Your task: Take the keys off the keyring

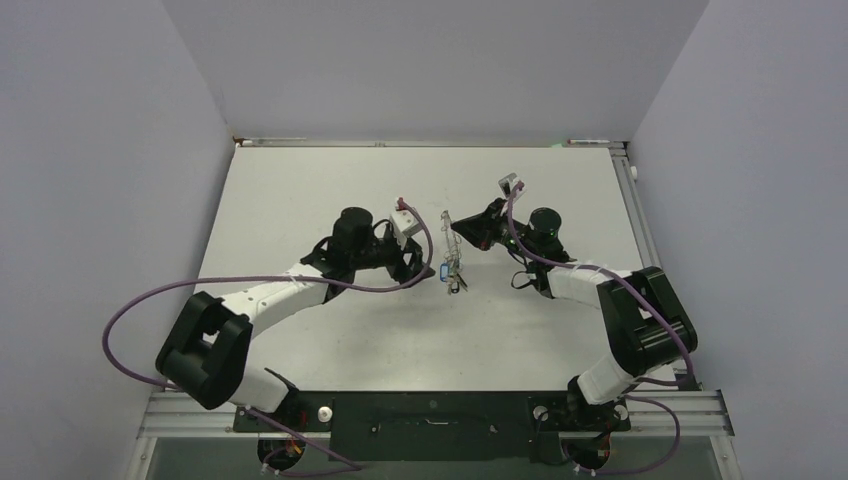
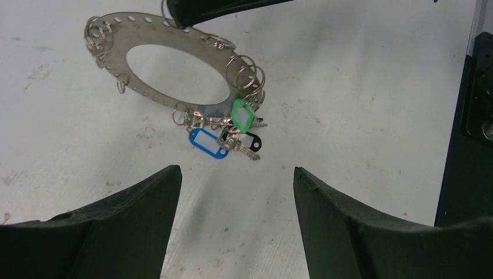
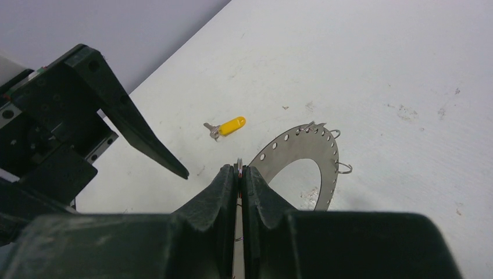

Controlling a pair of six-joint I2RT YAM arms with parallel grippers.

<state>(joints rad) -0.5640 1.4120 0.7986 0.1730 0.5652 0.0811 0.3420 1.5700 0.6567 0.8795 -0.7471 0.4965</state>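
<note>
1. The right gripper (image 3: 239, 172) had its jaws pressed together on the rim of the keyring (image 2: 119, 42), w/ the thin metal edge pinched between the pads. The ring stood approx. edge-on in the top view, near the middle of the table (image 1: 300, 200), between the two grippers.

2. The left gripper (image 2: 235, 170) had its fingers (image 2: 136, 215) set wide apart w/ nothing between them; only bare table showed in the gap. It sat just beside the ring on the left side, not touching it, and pointed at the hanging cluster.

3. The keys (image 2: 232, 136) hung in a bunch from the ring's lower edge. A green tag (image 2: 241, 114), a blue tag (image 2: 207, 143) and a black tag (image 2: 251, 142) were packed close together. Exact key qty could not be told, nor whether the bunch touched the table.

4. Further small split rings (image 2: 249, 68) sat along the rim.

5. A yellow key (image 3: 227, 126) lay loose on the table, apart from the ring, per the right wrist cam
</note>
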